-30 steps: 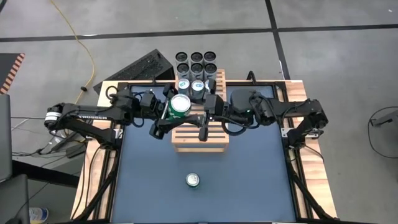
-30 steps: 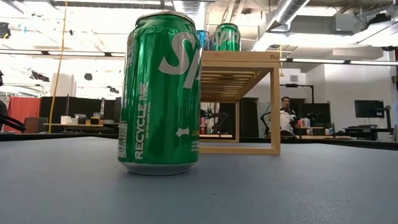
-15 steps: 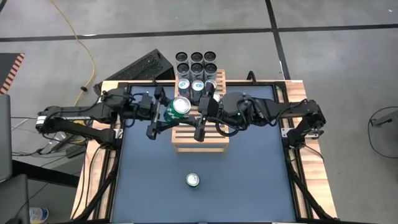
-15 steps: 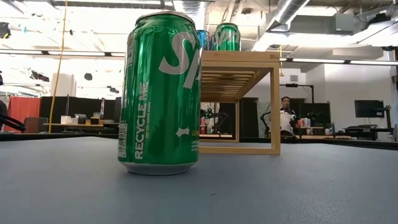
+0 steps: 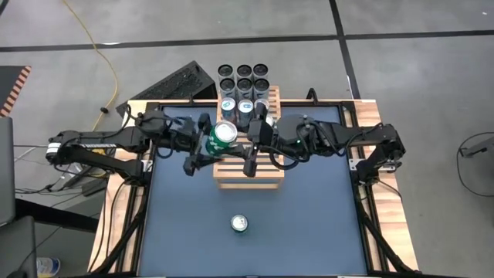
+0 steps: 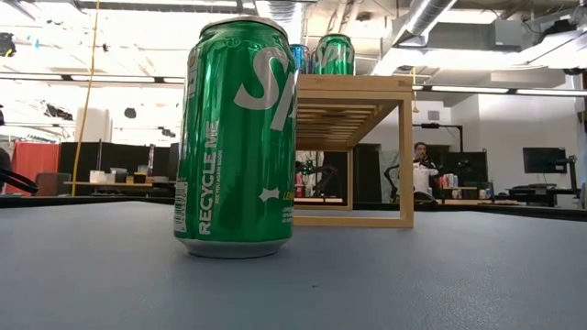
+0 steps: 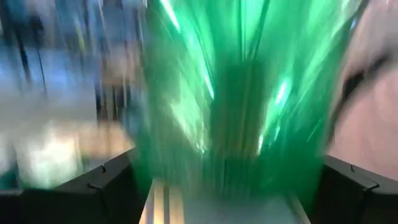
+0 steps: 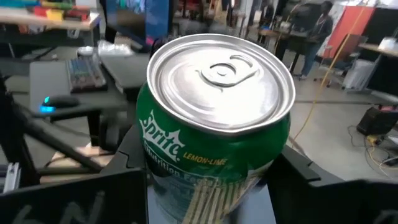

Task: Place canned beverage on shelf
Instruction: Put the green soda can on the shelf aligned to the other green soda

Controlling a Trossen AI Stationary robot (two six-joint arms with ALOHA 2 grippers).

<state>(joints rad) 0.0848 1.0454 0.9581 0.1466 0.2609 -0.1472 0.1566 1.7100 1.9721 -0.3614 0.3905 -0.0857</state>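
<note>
A green Sprite can (image 5: 224, 133) hangs over the left side of the light-brown slatted shelf (image 5: 248, 176), between my two grippers. My right gripper (image 5: 250, 144) comes from the table's right and is shut on the can (image 8: 217, 93). My left gripper (image 5: 205, 144) comes from the table's left. It is open, with one finger on either side of the can (image 7: 236, 93), which is blurred in that view. The low view shows the shelf (image 6: 367, 87), but the held can is hidden there. My right gripper pinches the can's side wall (image 8: 155, 171) between its two fingers, below the top rim. The fingers come from the table's right side, one on each side of the can. The can is lifted clear above the shelf and leans, its top toward my right arm.
A second green can (image 5: 239, 224) stands on the blue table near the front and fills the low view (image 6: 238, 137). Several cans (image 5: 237, 106) stand on the shelf's far end. A block of black cans (image 5: 243, 77) stands there too. A person (image 6: 422, 170) sits far behind.
My left gripper has come down a little beside the can. My right gripper has barely moved, still shut on the can. The can has stayed in about the same place over the shelf.
</note>
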